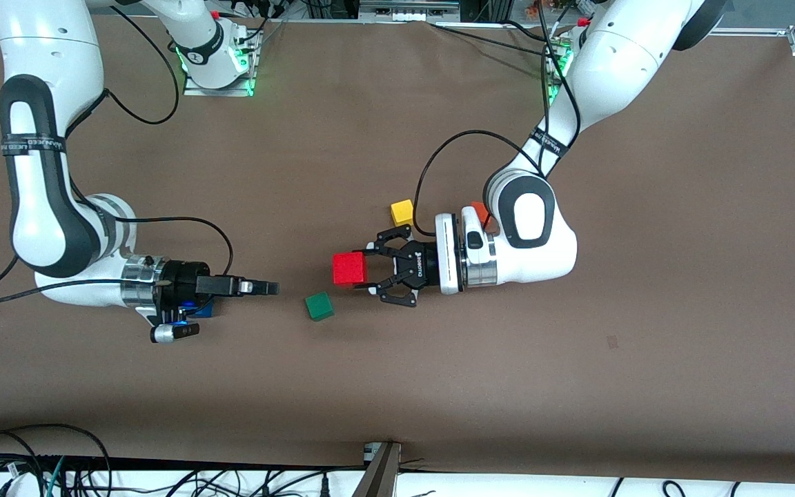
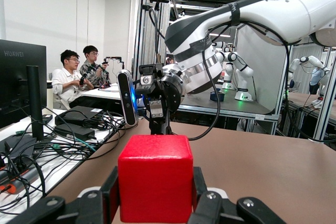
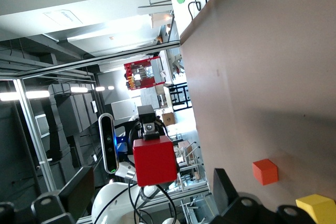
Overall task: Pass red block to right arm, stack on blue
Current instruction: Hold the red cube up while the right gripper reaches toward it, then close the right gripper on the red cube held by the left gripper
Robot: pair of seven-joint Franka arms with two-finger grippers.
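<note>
The desk (image 1: 397, 386) is covered in brown and carries both arms. The right arm (image 1: 45, 200) reaches in from its own end, wrist turned level, and the right gripper (image 1: 270, 287) hangs over bare desk with its jaws wide and holding nothing. The left arm (image 1: 542, 228) also lies level, and the left gripper (image 1: 370, 269) faces the right one, its jaws clamped on the red block (image 1: 350, 268), which is held up off the desk between the two grippers. A blue block (image 1: 205, 308) sits under the right wrist, mostly hidden. A green block (image 1: 319, 306) lies on the desk just beside the red one. A yellow block (image 1: 402, 211) and an orange block (image 1: 480, 212) lie beside the left wrist.
</note>
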